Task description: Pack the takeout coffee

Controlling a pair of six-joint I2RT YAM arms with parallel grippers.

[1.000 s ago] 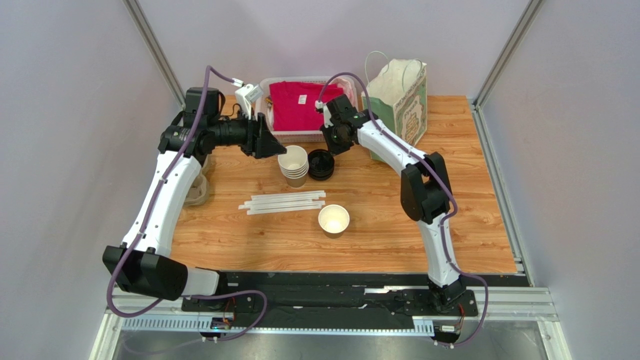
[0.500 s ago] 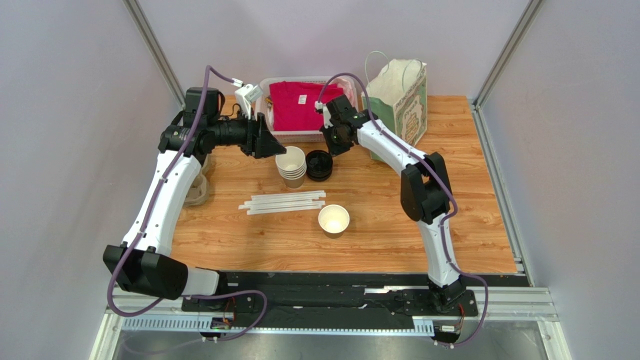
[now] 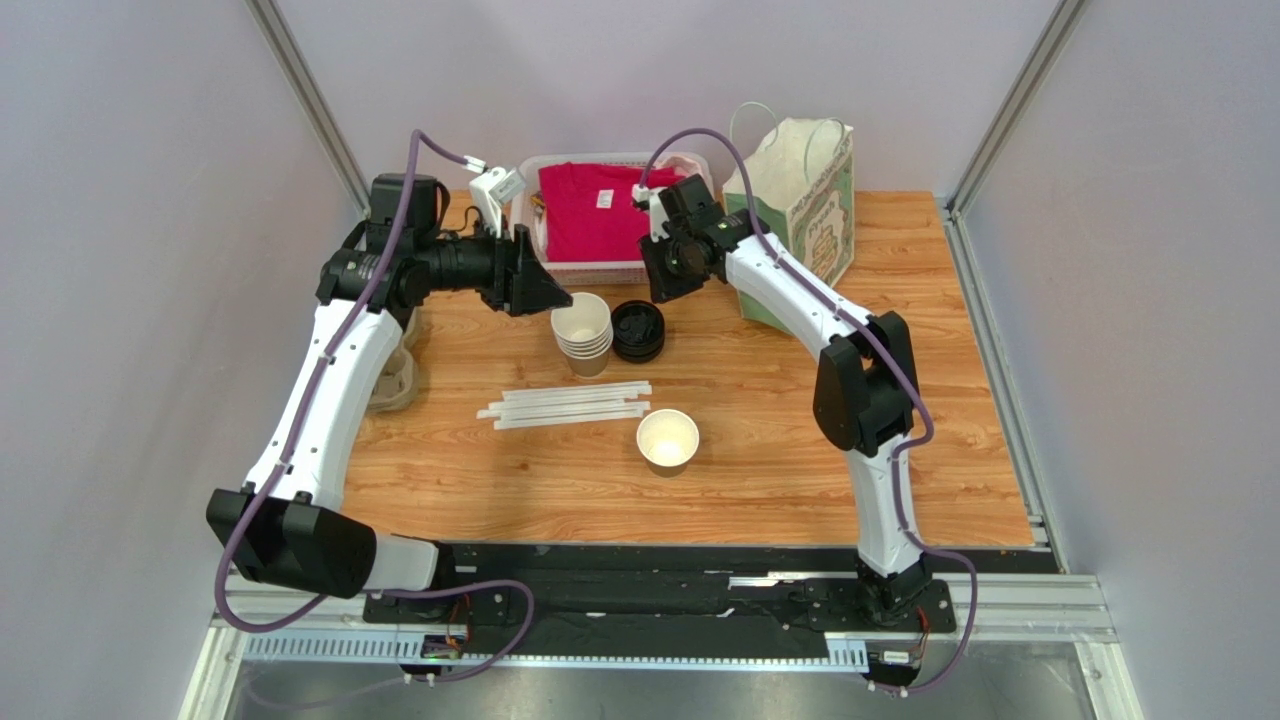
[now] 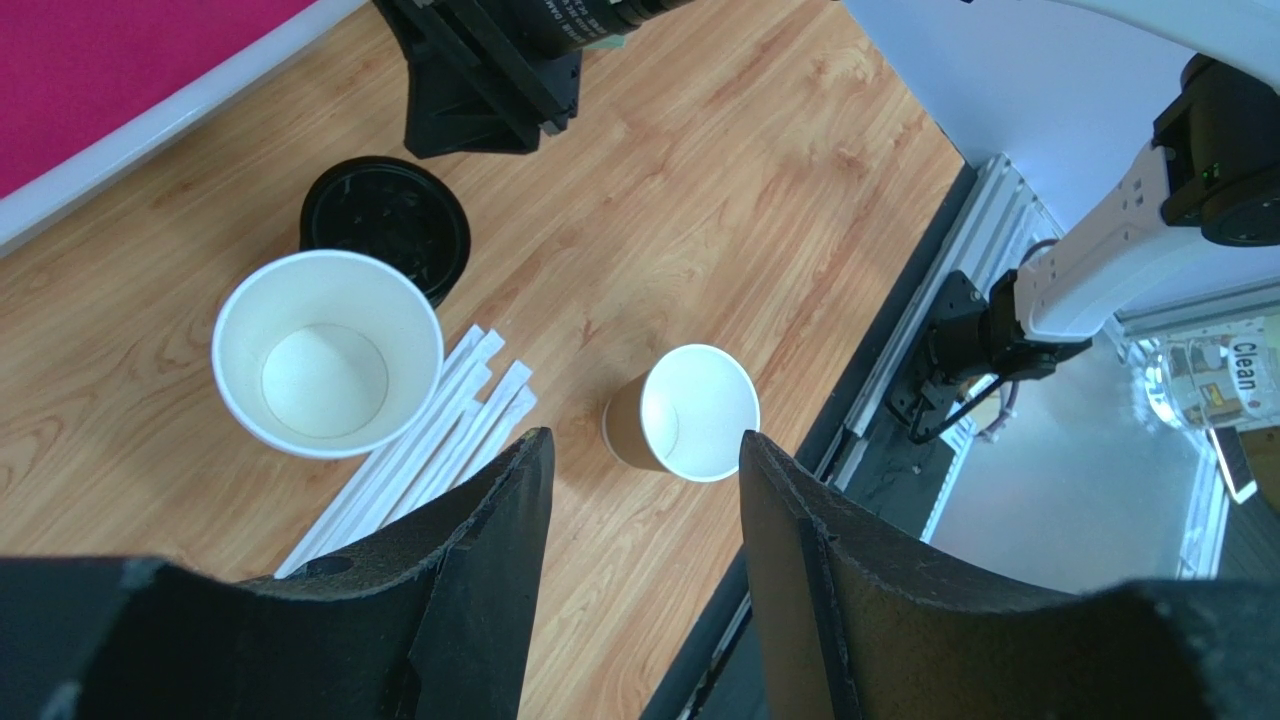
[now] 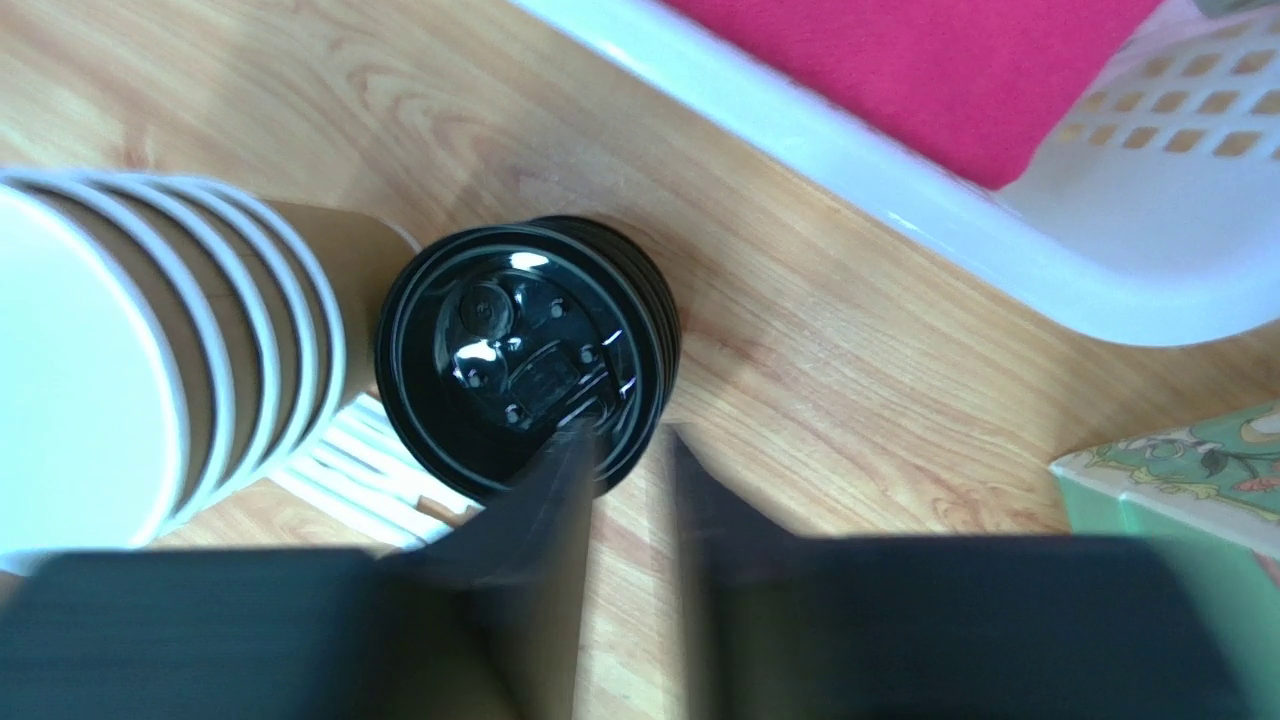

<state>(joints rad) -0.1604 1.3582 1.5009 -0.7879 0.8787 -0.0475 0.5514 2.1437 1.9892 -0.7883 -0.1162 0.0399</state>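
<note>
The takeout coffee cup is a single tan paper cup standing alone near the table's middle, its mouth uncovered and cream-white inside; the left wrist view shows it too. A pile of black lids sits beside a stack of nested cups. My right gripper hovers over the near rim of the lid pile, its blurred fingers a narrow gap apart with only wood between them. My left gripper hangs open and empty above the table, left of the cup stack.
White wrapped straws lie between the cup stack and the single cup. A white basket with a red shirt stands at the back, a green paper bag to its right. A brownish holder lies partly under the left arm.
The right gripper rose slightly over the lid pile, and its forearm and elbow shifted to the right. The left arm has not moved.
</note>
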